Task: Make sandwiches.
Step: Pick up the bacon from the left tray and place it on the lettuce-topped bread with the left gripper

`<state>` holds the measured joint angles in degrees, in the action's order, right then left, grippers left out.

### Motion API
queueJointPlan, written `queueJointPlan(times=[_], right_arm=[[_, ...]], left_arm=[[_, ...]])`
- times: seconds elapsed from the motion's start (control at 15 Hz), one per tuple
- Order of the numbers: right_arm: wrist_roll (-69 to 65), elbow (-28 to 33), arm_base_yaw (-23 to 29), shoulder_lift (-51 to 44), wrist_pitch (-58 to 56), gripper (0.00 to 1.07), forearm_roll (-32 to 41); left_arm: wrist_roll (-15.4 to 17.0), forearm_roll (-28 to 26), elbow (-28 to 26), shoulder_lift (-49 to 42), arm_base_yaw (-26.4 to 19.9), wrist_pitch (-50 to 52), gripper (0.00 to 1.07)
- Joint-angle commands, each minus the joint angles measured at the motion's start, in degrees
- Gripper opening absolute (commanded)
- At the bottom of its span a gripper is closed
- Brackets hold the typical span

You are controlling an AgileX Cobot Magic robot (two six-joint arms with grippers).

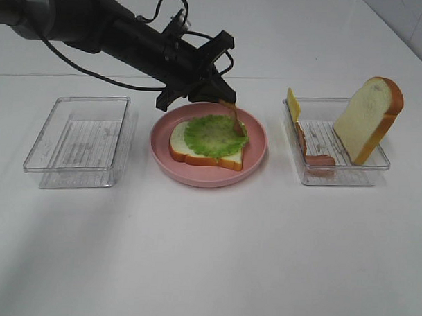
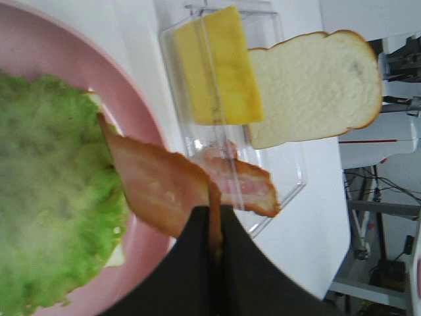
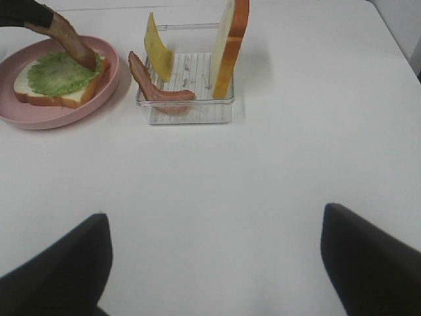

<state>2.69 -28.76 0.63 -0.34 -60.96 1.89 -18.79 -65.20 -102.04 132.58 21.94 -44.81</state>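
A white bread slice [image 1: 228, 158] topped with green lettuce [image 1: 212, 134] lies on the round pink plate [image 1: 256, 156]. My left gripper [image 1: 214, 96] reaches over the plate's far side. It is shut on a brown bacon strip [image 1: 234, 118] that hangs with its lower end on the lettuce. In the left wrist view the dark fingers [image 2: 197, 263] pinch the bacon [image 2: 154, 178] beside the lettuce [image 2: 52, 197]. My right gripper [image 3: 214, 263] is open and empty over bare table, well short of the right tray [image 3: 187, 108]. It is out of the exterior view.
The clear right tray [image 1: 335, 173] holds an upright bread slice [image 1: 368, 118], a yellow cheese square [image 1: 293, 104] and a pinkish-brown strip [image 1: 314, 156]. A clear tray [image 1: 80, 141] with nothing in it stands left of the plate. Bare white table lies in front.
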Motion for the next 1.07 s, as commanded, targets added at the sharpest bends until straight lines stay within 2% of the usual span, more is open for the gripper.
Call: queueJointPlan(times=[0.07,0.2,0.33,0.4,0.47,0.53,0.6,0.67,0.73,0.93,1.07], right_arm=[[-0.1,0.2,-0.4,-0.7,0.6,0.81,0.2],[-0.1,0.2,-0.4,-0.7,0.6,0.81,0.2],[-0.1,0.2,-0.4,-0.7,0.6,0.81,0.2],[-0.1,0.2,-0.4,-0.7,0.6,0.81,0.2],[-0.1,0.2,-0.4,-0.7,0.6,0.81,0.2],[-0.1,0.2,-0.4,-0.7,0.6,0.81,0.2],[-0.1,0.2,-0.4,-0.7,0.6,0.81,0.2],[-0.1,0.2,-0.4,-0.7,0.6,0.81,0.2],[-0.1,0.2,-0.4,-0.7,0.6,0.81,0.2],[-0.1,0.2,-0.4,-0.7,0.6,0.81,0.2],[-0.1,0.2,-0.4,-0.7,0.6,0.81,0.2]], left_arm=[[0.6,6.2,-0.2,0.2,-0.2,0.5,0.0],[4.1,11.3,-0.2,0.2,-0.2,0.5,0.0],[9.0,15.8,-0.2,0.2,-0.2,0.9,0.0],[14.4,21.5,-0.2,0.2,-0.2,1.0,0.06],[16.2,23.9,-0.2,0.1,-0.2,0.5,0.14],[16.3,26.6,-0.2,-0.3,-0.2,0.6,0.25],[16.2,29.0,-0.2,-1.0,-0.2,0.7,0.41],[14.7,31.9,-0.2,-2.5,-0.2,0.7,0.62],[14.2,33.7,-0.2,-3.7,-0.2,0.2,0.72],[14.2,40.5,-0.2,-8.5,-0.2,-2.6,0.75],[15.1,45.1,-0.2,-12.3,-0.2,-8.4,0.75]])
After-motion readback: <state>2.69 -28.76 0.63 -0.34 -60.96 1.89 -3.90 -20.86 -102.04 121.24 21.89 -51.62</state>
